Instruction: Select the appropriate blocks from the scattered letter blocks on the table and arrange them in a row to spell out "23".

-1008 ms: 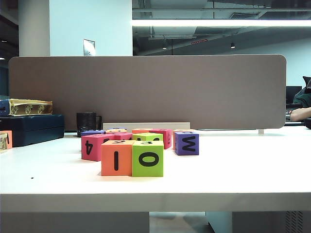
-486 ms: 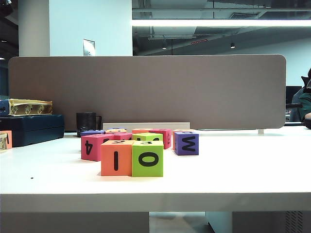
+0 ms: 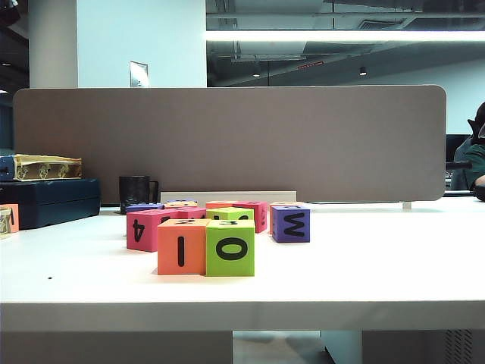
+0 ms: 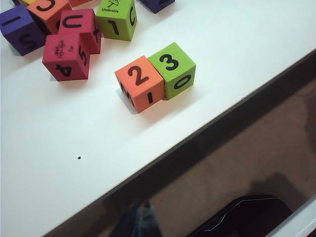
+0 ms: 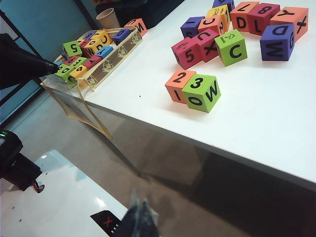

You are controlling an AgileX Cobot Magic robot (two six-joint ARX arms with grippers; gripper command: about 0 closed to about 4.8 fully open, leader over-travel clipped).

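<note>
**At the table's front edge: "2" and "3" side by side**

Near the front of the table (image 3: 364, 265), two foam cubes stand touching in a row. The orange block (image 3: 182, 247) sits at 9 o'clock of the lime-green block (image 3: 230, 248). Both are matte and soft-looking, with square edges and black printed characters. From the front they show "I" and "O". The left wrist view shows a "2" on top of the orange one (image 4: 139, 83) and a "3" on top of the green one (image 4: 173, 69).

At about 11 o'clock behind the pair stands the pink "4" cube (image 3: 142, 230), and at 1 o'clock the purple "M" cube (image 3: 292, 224), with more coloured cubes bunched between them.

The tabletop is plain white, smooth and faintly glossy, with a thick front lip. A taupe fabric-like partition (image 3: 227, 144) with rounded corners closes off the back. A black cup (image 3: 135, 193) and a dark case (image 3: 49, 201) stand at its foot, around 10 o'clock of the pair. Beyond is an office with a strip light overhead.

The left gripper (image 4: 143, 217) hangs off the table's front edge, clear of the blocks, its fingers pressed together and holding nothing. The right gripper (image 5: 140, 217) is also off the front edge, a blurred dark tip with its fingers meeting and nothing between them.
</note>
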